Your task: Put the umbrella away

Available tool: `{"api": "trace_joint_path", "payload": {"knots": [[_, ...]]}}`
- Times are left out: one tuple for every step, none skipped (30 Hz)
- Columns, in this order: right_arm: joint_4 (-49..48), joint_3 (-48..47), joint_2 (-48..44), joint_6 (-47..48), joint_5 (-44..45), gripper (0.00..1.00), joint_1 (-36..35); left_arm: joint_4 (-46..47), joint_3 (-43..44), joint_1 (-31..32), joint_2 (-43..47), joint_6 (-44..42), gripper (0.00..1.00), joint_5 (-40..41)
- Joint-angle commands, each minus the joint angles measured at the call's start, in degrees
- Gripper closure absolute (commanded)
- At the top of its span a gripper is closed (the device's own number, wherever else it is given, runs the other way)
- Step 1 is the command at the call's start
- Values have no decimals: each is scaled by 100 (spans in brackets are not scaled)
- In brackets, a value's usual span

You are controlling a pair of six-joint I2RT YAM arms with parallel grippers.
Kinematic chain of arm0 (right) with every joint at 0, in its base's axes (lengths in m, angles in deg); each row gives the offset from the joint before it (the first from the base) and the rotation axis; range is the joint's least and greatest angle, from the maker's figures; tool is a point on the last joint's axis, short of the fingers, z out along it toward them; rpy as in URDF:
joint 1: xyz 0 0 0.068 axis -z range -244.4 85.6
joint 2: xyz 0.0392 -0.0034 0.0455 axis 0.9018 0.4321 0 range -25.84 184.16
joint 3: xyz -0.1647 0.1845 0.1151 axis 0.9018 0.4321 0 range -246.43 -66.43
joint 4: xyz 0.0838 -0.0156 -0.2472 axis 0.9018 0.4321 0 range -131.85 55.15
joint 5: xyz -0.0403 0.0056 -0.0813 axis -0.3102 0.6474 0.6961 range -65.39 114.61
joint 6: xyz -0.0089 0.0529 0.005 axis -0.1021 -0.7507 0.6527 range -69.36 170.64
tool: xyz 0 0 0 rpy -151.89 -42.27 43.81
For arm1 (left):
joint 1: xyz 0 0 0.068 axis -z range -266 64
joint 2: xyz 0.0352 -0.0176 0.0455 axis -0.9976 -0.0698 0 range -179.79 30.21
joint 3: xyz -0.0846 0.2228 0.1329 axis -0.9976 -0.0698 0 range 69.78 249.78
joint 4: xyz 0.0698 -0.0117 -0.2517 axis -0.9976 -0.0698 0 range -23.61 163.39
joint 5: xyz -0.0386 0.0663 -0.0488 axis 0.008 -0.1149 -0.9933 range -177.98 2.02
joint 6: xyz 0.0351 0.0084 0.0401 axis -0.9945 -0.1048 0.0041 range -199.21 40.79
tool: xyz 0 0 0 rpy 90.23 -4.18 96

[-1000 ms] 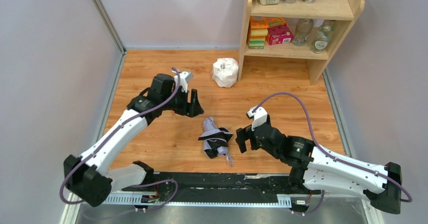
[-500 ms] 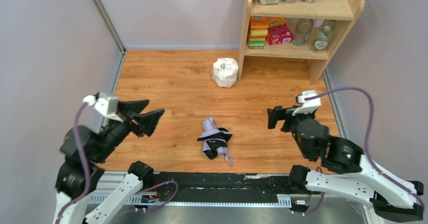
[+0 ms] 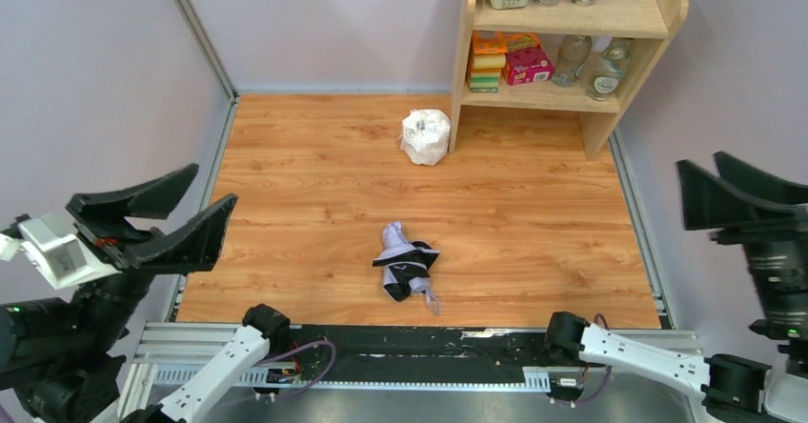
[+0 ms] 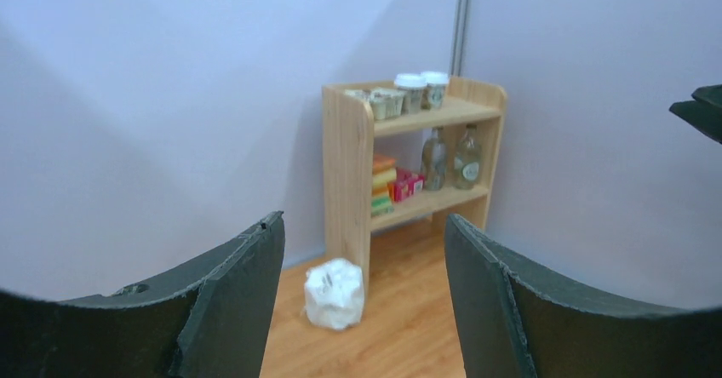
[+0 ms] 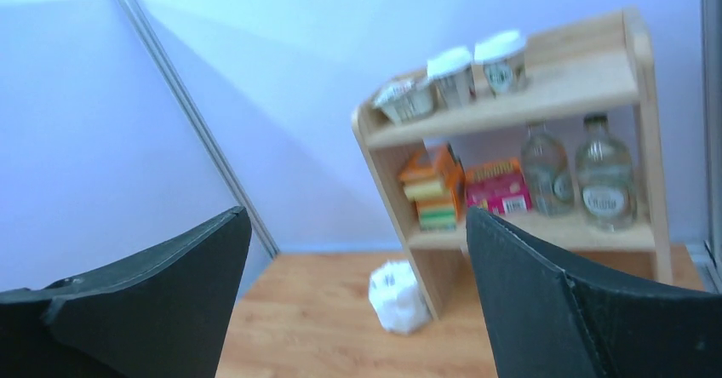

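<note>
The umbrella [image 3: 405,271] lies collapsed on the wooden floor near the front middle, pale lavender canopy bunched with black folds and a small strap end pointing to the front. My left gripper [image 3: 214,185] is open and empty, raised high at the near left, far from the umbrella. My right gripper [image 3: 697,161] is open and empty, raised high at the near right edge. Both wrist views look at the back wall; the left gripper [image 4: 363,218] and right gripper [image 5: 356,210] show wide-apart jaws with nothing between them. The umbrella is out of view in both wrist views.
A white plastic-wrapped lump [image 3: 425,136] sits by the foot of a wooden shelf [image 3: 583,99] at the back right, holding cups, boxes and bottles. The lump [image 4: 334,293] and shelf [image 4: 349,174] show in the left wrist view. Grey walls enclose the floor.
Both arms have pulled back from beside the umbrella and risen high toward the near corners. The umbrella has not moved.
</note>
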Motion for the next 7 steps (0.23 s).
{"api": "trace_joint_path", "payload": {"knots": [[-818,-761,668,1008,-527,0,9,300,926,-17,-1069,-521,25,-247],[-828,-946,844,1069,-387,0,9,308,1259,-9,-1194,-530,25,-247],[-836,-1131,1037,1131,-229,0,9,343,1497,-9,-1422,-530,25,-273],[-845,-1255,1204,1218,-71,0,0,448,1586,-9,-1511,-521,25,-369],[-984,-1334,1397,1298,226,0,9,475,1744,-26,-1686,-478,24,-405],[-881,-1492,1547,1377,481,0,9,545,1806,-26,-1774,-451,24,-431],[-898,-1632,1688,1438,762,0,9,537,1946,-17,-1897,-416,23,-432]]}}
